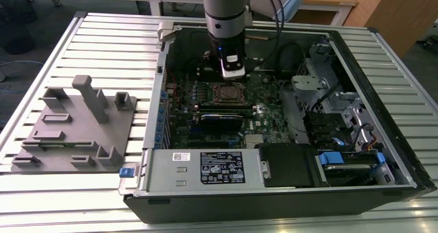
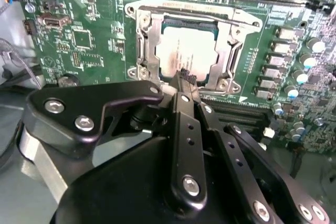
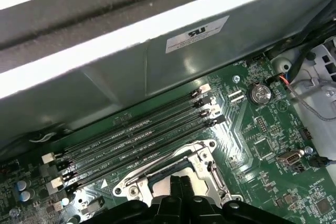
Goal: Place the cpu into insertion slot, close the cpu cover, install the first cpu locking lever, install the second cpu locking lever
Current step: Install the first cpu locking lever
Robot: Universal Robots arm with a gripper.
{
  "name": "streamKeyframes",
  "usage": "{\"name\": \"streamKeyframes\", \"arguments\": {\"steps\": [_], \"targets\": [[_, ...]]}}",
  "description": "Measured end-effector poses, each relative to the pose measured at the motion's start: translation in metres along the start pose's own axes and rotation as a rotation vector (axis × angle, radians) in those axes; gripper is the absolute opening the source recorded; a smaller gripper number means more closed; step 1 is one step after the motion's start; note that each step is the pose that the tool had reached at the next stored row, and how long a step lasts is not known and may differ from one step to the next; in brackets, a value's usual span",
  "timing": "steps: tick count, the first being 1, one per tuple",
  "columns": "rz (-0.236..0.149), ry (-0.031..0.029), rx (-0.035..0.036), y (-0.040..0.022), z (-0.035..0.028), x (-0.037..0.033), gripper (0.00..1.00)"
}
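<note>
Exterior view: open computer case (image 1: 287, 192) lying on a slatted table (image 1: 102, 43), grey fixture block (image 1: 75, 130) at the exterior view's left. Arm reaching down inside, gripper (image 1: 231, 75) just above the insertion slot (image 1: 229, 93) on the green motherboard (image 1: 205, 133).

Second wrist view: cpu (image 2: 184, 56) seated in the insertion slot (image 2: 143, 51), cpu cover (image 2: 231, 40) down around it, silvery top exposed through the cut-out. Gripper (image 2: 186, 80) clenched, fingertips together at the cpu's near edge, grasping nothing.

First wrist view: gripper (image 3: 179, 182) tips pressed together over the cpu cover (image 3: 202, 163), beside the black memory slots (image 3: 142, 140).
</note>
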State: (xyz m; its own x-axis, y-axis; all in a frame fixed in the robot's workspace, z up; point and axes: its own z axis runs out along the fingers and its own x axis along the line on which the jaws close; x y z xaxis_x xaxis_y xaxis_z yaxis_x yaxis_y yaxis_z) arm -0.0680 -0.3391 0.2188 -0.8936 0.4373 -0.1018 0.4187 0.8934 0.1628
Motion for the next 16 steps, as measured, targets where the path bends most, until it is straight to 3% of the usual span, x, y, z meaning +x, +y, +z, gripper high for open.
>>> {"name": "streamKeyframes", "arguments": {"steps": [1,4,6,7,9,10,16], "targets": [[0.0,-0.0006,0.0019,0.0,0.0,0.0,0.11],[-0.003,-0.0045,0.0202,-0.0001,0.0004,0.0001,0.11],[-0.005,-0.0056,0.0374,-0.0001,0.0008,0.0,0.11],[-0.006,-0.0037,0.0472,-0.0001,0.0011,0.0001,0.11],[-0.007,0.0063,0.0691,-0.0001,0.0015,0.0001,0.11],[-0.007,0.0096,0.0757,-0.0001,0.0016,0.0002,0.11],[-0.015,0.0115,0.0759,-0.0001,0.0016,0.0,0.11]]}}
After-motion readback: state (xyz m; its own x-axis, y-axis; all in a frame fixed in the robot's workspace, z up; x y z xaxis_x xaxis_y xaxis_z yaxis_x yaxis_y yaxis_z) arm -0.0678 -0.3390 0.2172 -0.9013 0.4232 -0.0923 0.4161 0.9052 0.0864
